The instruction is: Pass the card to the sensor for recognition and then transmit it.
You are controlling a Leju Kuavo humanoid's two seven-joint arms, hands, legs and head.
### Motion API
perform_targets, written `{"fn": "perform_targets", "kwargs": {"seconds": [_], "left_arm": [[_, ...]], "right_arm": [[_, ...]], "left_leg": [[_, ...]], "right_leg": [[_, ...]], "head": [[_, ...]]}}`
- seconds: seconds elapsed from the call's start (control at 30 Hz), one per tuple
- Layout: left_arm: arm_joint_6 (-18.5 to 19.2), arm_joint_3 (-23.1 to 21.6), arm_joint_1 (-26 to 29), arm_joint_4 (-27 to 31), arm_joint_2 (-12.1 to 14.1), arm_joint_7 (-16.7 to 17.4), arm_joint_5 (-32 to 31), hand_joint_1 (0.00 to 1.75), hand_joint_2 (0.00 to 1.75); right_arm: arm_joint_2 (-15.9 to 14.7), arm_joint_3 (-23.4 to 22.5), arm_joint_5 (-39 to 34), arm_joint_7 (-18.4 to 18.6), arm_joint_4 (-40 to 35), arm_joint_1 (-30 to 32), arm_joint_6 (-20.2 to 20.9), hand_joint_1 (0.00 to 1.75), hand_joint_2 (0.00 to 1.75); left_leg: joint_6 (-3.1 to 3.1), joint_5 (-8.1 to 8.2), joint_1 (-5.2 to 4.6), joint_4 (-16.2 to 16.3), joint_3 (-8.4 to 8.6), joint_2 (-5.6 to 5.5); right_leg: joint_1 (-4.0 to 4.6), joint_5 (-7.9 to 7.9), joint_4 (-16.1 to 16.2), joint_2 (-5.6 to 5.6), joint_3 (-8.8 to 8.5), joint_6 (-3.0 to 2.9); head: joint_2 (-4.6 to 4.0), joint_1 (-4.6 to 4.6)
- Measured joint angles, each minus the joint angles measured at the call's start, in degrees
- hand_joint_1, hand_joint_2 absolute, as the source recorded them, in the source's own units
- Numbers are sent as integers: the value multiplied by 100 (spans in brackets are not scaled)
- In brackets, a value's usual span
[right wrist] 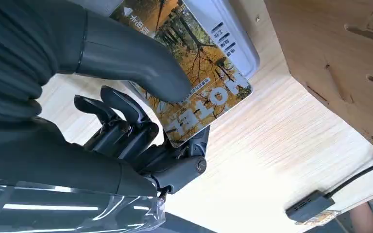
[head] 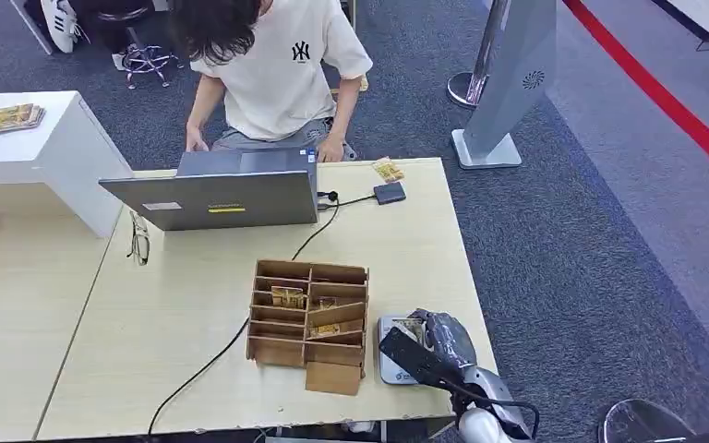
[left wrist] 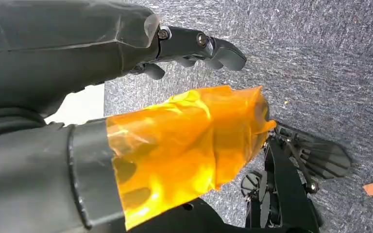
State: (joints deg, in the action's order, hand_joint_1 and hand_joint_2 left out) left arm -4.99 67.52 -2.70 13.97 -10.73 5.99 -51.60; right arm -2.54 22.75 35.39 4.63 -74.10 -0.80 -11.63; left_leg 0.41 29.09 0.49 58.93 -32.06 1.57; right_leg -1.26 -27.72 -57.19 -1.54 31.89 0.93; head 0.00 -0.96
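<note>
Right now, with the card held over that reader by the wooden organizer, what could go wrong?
The right hand pinches the autumn-tree printed card near one end over the white card reader, so it could slip or tilt. The reader sits near the light wooden table edge; pressing down might nudge it. The slotted wooden organizer box stands close beside, so the hand may clip it when lifting away.

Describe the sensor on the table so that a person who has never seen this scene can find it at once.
Start at the light wooden table and find the wooden compartment box near its front edge. The sensor is the flat grey-white pad just beside that box, toward the table's right edge, under the right hand, which holds an autumn-tree card over it. The other small device, the dark adapter, lies far off near the laptop.
</note>
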Motion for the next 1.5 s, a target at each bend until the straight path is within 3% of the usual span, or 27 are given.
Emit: {"fn": "perform_targets", "kwargs": {"seconds": [1.5], "left_arm": [[7,9,3,0,0,9,28,0,0]], "right_arm": [[0,0,0,0,20,-7,20,175,175]], "left_leg": [[0,0,0,0,0,0]], "right_leg": [[0,0,0,0,0,0]], "head": [[0,0]]}}
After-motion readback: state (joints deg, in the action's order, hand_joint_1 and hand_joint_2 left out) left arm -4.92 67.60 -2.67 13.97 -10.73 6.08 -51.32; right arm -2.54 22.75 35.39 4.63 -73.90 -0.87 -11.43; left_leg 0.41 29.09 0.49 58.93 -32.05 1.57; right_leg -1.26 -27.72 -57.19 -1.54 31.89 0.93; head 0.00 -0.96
